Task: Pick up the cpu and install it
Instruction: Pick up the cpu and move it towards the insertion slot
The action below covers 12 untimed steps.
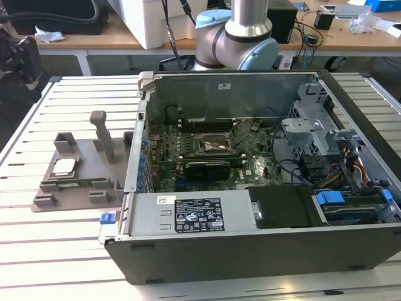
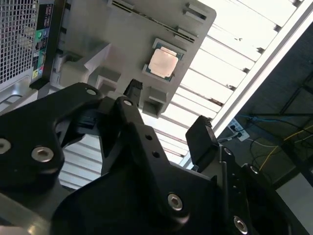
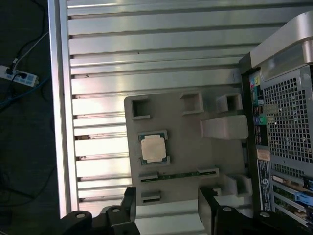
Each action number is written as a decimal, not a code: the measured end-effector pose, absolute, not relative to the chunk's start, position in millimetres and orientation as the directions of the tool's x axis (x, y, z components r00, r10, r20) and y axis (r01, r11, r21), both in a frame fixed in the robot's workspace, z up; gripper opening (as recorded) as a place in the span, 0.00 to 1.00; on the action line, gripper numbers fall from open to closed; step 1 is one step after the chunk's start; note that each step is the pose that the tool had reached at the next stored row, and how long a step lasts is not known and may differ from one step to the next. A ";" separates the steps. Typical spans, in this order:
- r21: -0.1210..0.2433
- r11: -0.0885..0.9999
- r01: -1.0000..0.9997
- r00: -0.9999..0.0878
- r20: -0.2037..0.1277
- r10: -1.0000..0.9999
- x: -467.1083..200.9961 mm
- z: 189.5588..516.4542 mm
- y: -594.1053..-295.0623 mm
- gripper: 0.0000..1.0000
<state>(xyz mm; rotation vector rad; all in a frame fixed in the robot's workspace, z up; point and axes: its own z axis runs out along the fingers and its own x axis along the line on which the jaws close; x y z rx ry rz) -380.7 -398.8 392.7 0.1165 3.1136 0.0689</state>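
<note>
In the exterior view, the cpu (image 1: 64,166) lay flat in a recess of the grey moulded tray (image 1: 84,153) on the slatted table (image 1: 56,251). The tray sat just beside the open computer case (image 1: 250,251), on the exterior view's left. The motherboard (image 1: 163,150) was exposed inside the case, and the robot arm (image 1: 241,31) rose behind it.

In the second wrist view, the gripper (image 2: 166,112) hung over the tray, its black fingers (image 2: 200,139) spread apart with nothing between them. The cpu sat in its square pocket beyond them, silver top upward, apart from both fingers.

In the first wrist view, the spread fingers reached over the tray's near edge. The cpu rested in its pocket further in, untouched, with the case's perforated rear panel (image 3: 286,127) alongside the tray.
</note>
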 end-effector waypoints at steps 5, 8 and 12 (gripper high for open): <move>0.004 0.999 0.043 -0.999 -0.026 0.043 -380.9 392.6 -398.8 0.66; 0.001 1.000 -0.009 -1.000 -0.026 -0.009 -380.9 392.7 -398.8 0.66; 0.001 1.000 -0.009 -1.000 -0.026 -0.009 -380.8 391.1 -398.8 0.66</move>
